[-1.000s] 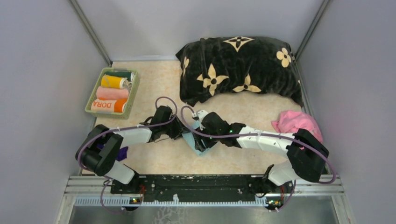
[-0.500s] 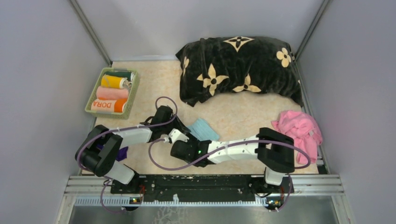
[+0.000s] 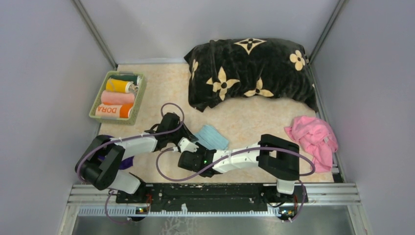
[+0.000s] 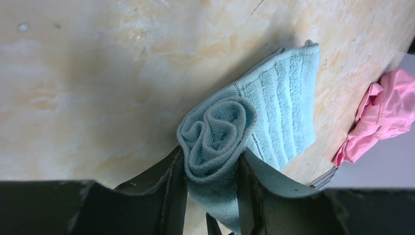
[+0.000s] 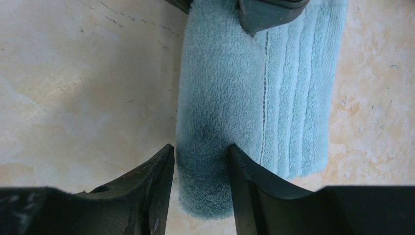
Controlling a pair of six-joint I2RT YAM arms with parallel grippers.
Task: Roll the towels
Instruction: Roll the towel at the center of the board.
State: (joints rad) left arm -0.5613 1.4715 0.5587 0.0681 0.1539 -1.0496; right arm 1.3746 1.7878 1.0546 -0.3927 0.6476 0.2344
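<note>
A light blue towel lies partly rolled on the table's near middle. My left gripper is shut on one end of the roll; the left wrist view shows the spiral end squeezed between the jaws. My right gripper holds the other end of the roll, with its jaws close on both sides. The unrolled striped part lies flat beside it. A crumpled pink towel lies at the right edge. A dark purple towel shows under my left arm.
A green basket at the far left holds rolled towels: yellow, peach, orange "DORA" and a dark one behind. The big black flowered cushion fills the back right. Grey walls close in on both sides.
My right arm has turned and lowered its gripper, which now sits at the roll's near end. The left arm has barely moved.
</note>
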